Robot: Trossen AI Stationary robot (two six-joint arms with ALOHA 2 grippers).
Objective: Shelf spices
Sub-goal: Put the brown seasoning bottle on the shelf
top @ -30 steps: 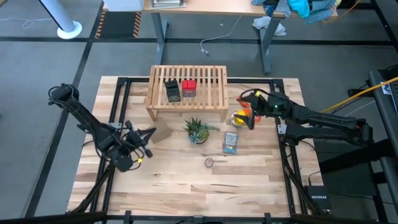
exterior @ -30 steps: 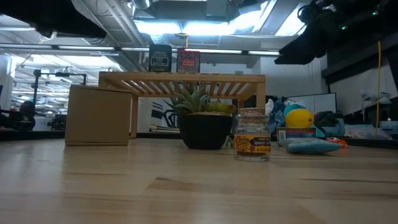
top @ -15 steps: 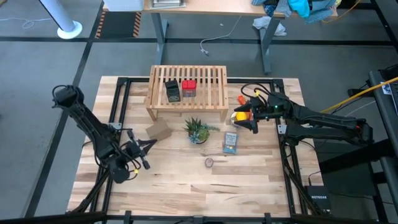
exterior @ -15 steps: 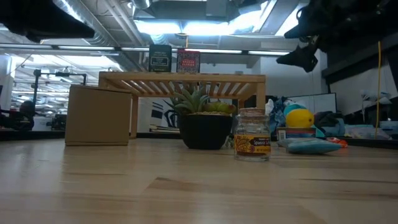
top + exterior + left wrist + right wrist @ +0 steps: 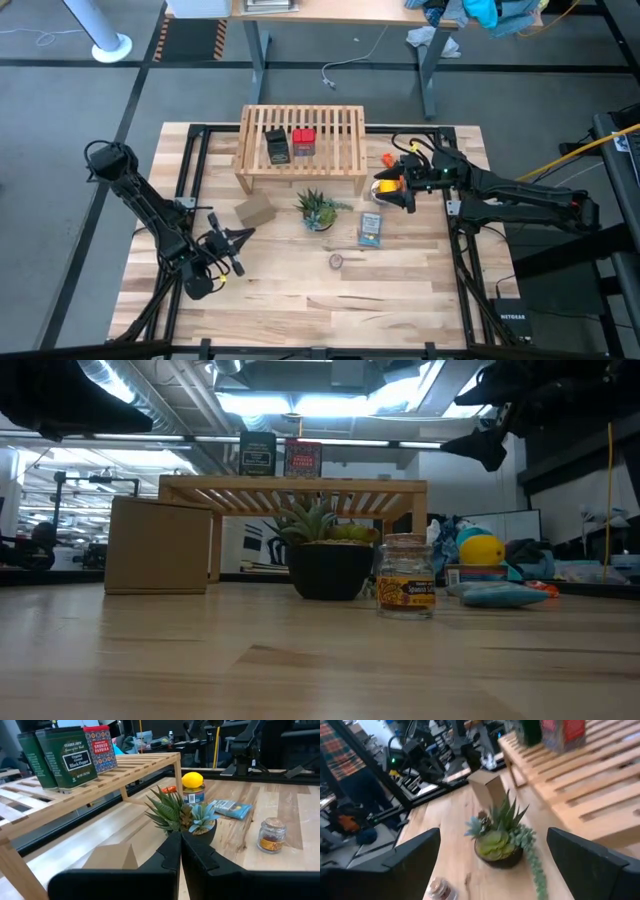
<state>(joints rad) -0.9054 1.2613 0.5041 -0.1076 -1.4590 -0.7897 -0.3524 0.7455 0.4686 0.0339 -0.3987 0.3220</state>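
The light-wood slatted shelf stands at the far middle of the table. The dark tin and the red tin stand upright on its slats; the left wrist view shows the dark tin and red tin side by side. The small round jar stands on its base on the bare wood, also seen as jar and jar. My left gripper is shut, raised over the table's left, well left of the jar. My right gripper is open, raised right of the shelf; its fingers stand wide apart.
A potted succulent sits in front of the shelf, between both grippers. A flat blue packet lies right of it, a yellow and orange item sits by my right gripper, and a brown cardboard square lies near my left gripper.
My left gripper has drawn back toward the table's near edge, away from the cardboard square, staying shut. My right gripper has shifted a little toward the near edge, beside the yellow item. The tins, jar and shelf have kept still.
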